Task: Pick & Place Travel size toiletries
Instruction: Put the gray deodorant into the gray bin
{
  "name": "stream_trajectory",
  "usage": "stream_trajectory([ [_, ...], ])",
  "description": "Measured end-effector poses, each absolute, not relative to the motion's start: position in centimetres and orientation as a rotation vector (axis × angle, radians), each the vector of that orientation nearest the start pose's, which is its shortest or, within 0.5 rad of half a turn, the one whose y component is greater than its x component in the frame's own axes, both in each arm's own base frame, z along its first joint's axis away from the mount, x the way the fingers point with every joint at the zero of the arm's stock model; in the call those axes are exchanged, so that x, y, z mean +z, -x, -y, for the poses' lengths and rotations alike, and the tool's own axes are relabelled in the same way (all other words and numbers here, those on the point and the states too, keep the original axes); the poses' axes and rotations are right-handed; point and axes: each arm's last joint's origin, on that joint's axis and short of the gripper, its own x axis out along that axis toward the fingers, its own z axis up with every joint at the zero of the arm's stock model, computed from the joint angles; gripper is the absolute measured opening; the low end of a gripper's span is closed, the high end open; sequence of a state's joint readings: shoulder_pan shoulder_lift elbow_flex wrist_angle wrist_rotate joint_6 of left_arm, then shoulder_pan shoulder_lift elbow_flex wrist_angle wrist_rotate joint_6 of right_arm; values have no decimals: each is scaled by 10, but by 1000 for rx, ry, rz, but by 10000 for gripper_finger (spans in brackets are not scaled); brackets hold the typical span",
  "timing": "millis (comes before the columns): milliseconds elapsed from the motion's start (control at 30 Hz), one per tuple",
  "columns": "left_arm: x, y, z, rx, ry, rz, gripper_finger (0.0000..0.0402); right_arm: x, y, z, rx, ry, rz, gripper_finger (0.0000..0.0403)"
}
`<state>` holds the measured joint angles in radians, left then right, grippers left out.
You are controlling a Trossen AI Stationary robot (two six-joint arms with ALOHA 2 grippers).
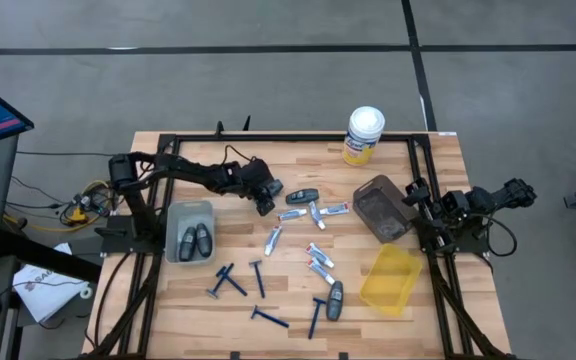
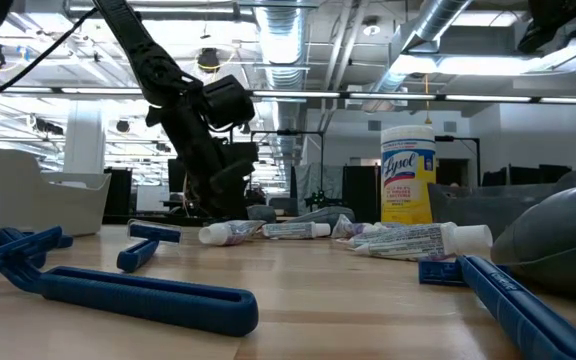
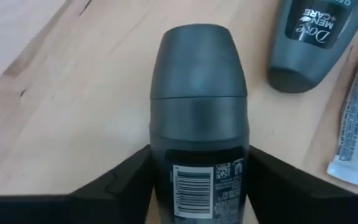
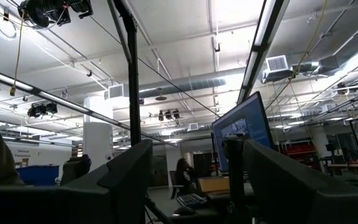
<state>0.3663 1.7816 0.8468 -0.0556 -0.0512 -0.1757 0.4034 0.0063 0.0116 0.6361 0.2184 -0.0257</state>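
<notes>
My left gripper [image 1: 266,200] is low over the middle of the table, with its fingers on either side of a dark grey oval deodorant-like piece [image 3: 197,93] that lies flat on the wood. A second dark grey piece [image 3: 309,37] marked Dove Men+Care lies close by. Two more dark pieces lie in the grey bin [image 1: 173,215]. Silver-white tubes [image 1: 313,212] and blue razors [image 1: 230,283] are scattered over the near half of the table. Another dark piece [image 1: 335,300] lies near the yellow bin. My right gripper [image 4: 197,180] is open, parked at the table's right edge and touching nothing. My left gripper pinches the dark grey piece between its two fingers, on the two long sides of its labelled body [image 3: 197,180], below the cap. The fingers [image 3: 129,180] come down from above and lie along the piece. The piece lies flat on the table.
A yellow canister with a white lid [image 1: 364,135] stands at the far edge. A dark clear bin [image 1: 383,208] and a yellow bin [image 1: 390,278] sit on the right side. A black frame [image 1: 418,170] borders the table. Bare wood shows along the near edge.
</notes>
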Motion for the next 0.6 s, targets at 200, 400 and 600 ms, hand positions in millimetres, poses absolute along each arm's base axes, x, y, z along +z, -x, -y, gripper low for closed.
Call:
stream_trajectory([
  [200, 122, -295, -125, 478, 332, -953, 191, 224, -74, -25, 170, -170, 614, 244],
  [400, 145, -289, -113, 453, 339, -936, 191, 224, -74, -25, 167, -163, 614, 244],
  [600, 203, -263, -79, 480, 457, -884, 191, 224, -74, -25, 167, -162, 613, 244],
])
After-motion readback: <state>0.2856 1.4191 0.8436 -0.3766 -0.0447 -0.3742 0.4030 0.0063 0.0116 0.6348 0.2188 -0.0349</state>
